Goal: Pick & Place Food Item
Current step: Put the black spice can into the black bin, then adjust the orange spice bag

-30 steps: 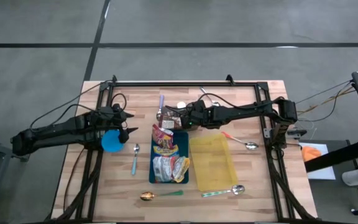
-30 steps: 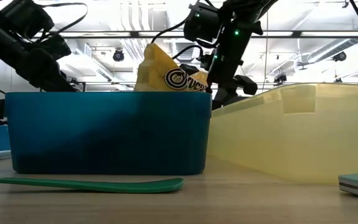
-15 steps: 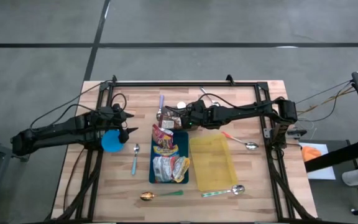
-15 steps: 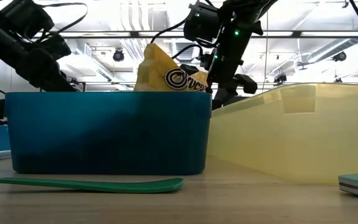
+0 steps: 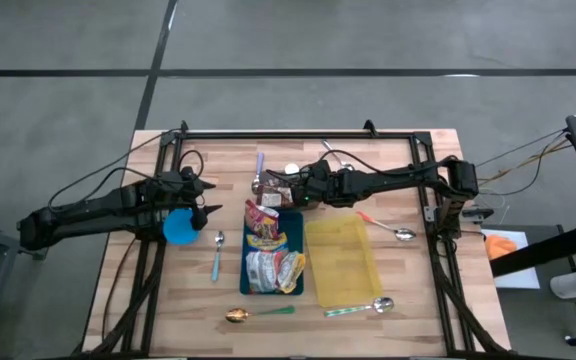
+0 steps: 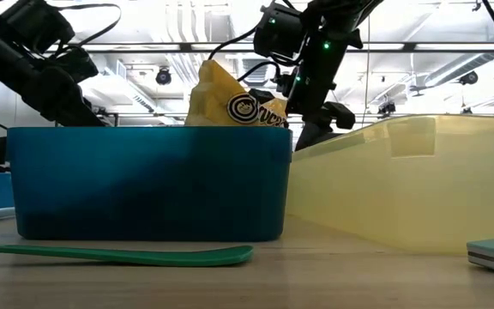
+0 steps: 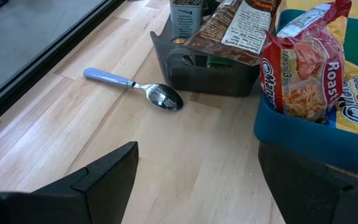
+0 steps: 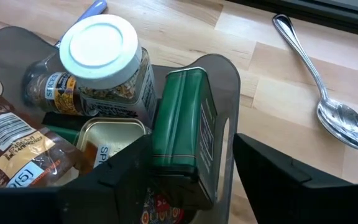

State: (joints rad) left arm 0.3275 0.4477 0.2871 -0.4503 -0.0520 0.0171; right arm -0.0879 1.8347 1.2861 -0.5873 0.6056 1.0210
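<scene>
Right claw (image 8: 191,186): hangs over the dark grey plastic bin (image 8: 224,81) toward the far edge of the counter (image 5: 418,300); its fingers stand apart on either side of the green rectangular tin (image 8: 182,140), gripping nothing that I can see
Green rectangular tin: lies on its side against the bin's wall, beside the clear spice jar with the white lid (image 8: 98,68); judged stiff, smooth and likely slippery on its painted faces, light to middling in weight; best pinched across its two broad flat sides, near the top where it rises free of its neighbours
Dark grey plastic bin: crowded; holds the tin, the spice jar, a flat gold-lidded can (image 8: 107,134) and a brown printed pouch (image 8: 11,149); little room to reach in
Blue plastic tub (image 5: 293,225): mid-counter, just in front of the grey bin; packed with soft crinkly noodle packets (image 7: 306,74); these would crush if squeezed hard
Pale yellow plastic tray (image 5: 340,262): touching or just beside the tub, on its right; looks empty
Left claw (image 7: 197,180): wide open, holding nothing, near the left edge by a round blue cup (image 5: 178,228)
Loose cutlery: a silver spoon (image 8: 328,93) beyond the bin, on the bare counter
</scene>
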